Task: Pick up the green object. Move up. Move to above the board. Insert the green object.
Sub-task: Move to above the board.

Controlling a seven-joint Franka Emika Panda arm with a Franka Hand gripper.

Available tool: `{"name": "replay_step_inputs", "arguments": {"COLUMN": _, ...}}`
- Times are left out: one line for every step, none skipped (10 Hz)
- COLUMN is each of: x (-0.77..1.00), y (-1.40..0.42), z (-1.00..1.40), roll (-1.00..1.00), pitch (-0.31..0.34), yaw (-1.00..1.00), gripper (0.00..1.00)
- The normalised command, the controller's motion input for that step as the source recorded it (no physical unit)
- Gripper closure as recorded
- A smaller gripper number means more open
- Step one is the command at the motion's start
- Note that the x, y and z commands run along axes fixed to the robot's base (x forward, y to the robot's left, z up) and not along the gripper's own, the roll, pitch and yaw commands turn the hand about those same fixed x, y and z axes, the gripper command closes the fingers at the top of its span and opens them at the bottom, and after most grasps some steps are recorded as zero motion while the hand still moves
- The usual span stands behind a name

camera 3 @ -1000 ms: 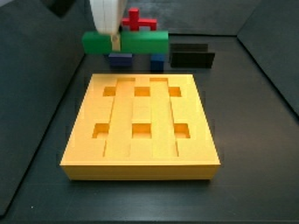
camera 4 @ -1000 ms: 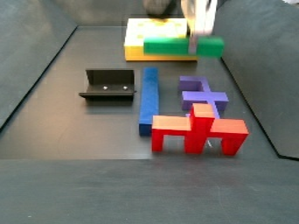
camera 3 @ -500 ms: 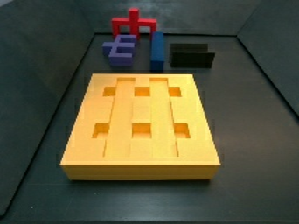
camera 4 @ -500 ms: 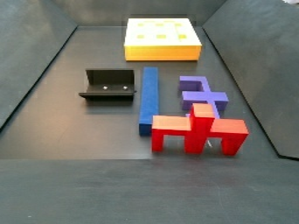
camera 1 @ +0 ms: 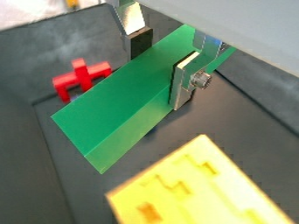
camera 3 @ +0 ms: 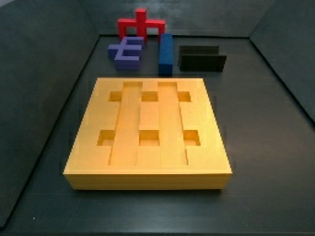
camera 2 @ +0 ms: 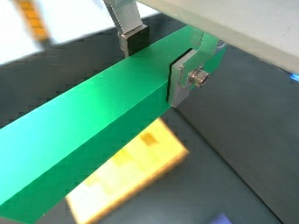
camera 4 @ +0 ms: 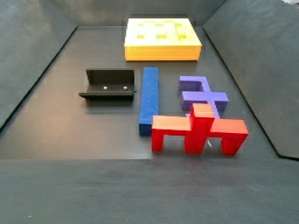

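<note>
In both wrist views my gripper (camera 1: 162, 61) (camera 2: 159, 59) is shut on the green object (camera 1: 128, 105) (camera 2: 93, 131), a long flat green bar clamped across its width near its middle. It hangs high in the air. The board (camera 1: 198, 188) (camera 2: 122, 171), a yellow-orange slab with square holes, lies far below it. In both side views the board (camera 3: 147, 129) (camera 4: 162, 39) rests on the dark floor, its six holes open. Neither the gripper nor the green bar shows in either side view.
A blue bar (camera 3: 164, 53) (camera 4: 147, 96), a purple block (camera 3: 125, 52) (camera 4: 201, 90) and a red piece (camera 3: 142, 23) (camera 4: 198, 129) (camera 1: 79, 77) stand beyond the board's end. The black fixture (camera 3: 204, 58) (camera 4: 107, 85) sits beside the blue bar. Dark walls surround the floor.
One second ago the gripper with the green bar showed in both side views, above the pieces near the board's end. It has since risen out of both side views.
</note>
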Motion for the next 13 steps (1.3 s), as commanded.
{"name": "replay_step_inputs", "arguments": {"x": 0.76, "y": -1.4, "z": 0.29, "roll": 0.01, "pitch": 0.05, "yaw": 1.0, "gripper": 1.0}}
{"name": "replay_step_inputs", "arguments": {"x": 0.28, "y": -0.43, "z": 0.09, "roll": 0.02, "pitch": 0.06, "yaw": 1.0, "gripper": 1.0}}
{"name": "replay_step_inputs", "arguments": {"x": 0.13, "y": -0.12, "z": 0.04, "roll": 0.02, "pitch": 0.062, "yaw": 1.0, "gripper": 1.0}}
{"name": "replay_step_inputs", "arguments": {"x": 0.06, "y": -0.07, "z": 0.04, "roll": 0.02, "pitch": 0.057, "yaw": 1.0, "gripper": 1.0}}
{"name": "replay_step_inputs", "arguments": {"x": 0.02, "y": -0.06, "z": 0.03, "roll": 0.02, "pitch": 0.056, "yaw": 1.0, "gripper": 1.0}}
{"name": "replay_step_inputs", "arguments": {"x": 0.03, "y": -0.04, "z": 0.03, "roll": 0.02, "pitch": 0.06, "yaw": 1.0, "gripper": 1.0}}
{"name": "replay_step_inputs", "arguments": {"x": 0.04, "y": -0.03, "z": 0.03, "roll": 0.02, "pitch": 0.067, "yaw": 1.0, "gripper": 1.0}}
{"name": "replay_step_inputs", "arguments": {"x": 0.04, "y": -0.03, "z": 0.03, "roll": 0.02, "pitch": 0.07, "yaw": 1.0, "gripper": 1.0}}
{"name": "replay_step_inputs", "arguments": {"x": 0.04, "y": -0.02, "z": 0.03, "roll": 0.03, "pitch": 0.082, "yaw": 1.0, "gripper": 1.0}}
{"name": "replay_step_inputs", "arguments": {"x": 0.04, "y": -0.02, "z": 0.03, "roll": 0.03, "pitch": 0.087, "yaw": 1.0, "gripper": 1.0}}
{"name": "replay_step_inputs", "arguments": {"x": 0.04, "y": -0.02, "z": 0.03, "roll": 0.04, "pitch": 0.102, "yaw": 1.0, "gripper": 1.0}}
{"name": "replay_step_inputs", "arguments": {"x": 0.04, "y": -0.02, "z": 0.03, "roll": 0.04, "pitch": 0.115, "yaw": 1.0, "gripper": 1.0}}
{"name": "replay_step_inputs", "arguments": {"x": 0.04, "y": -0.02, "z": 0.03, "roll": 0.05, "pitch": 0.139, "yaw": 1.0, "gripper": 1.0}}
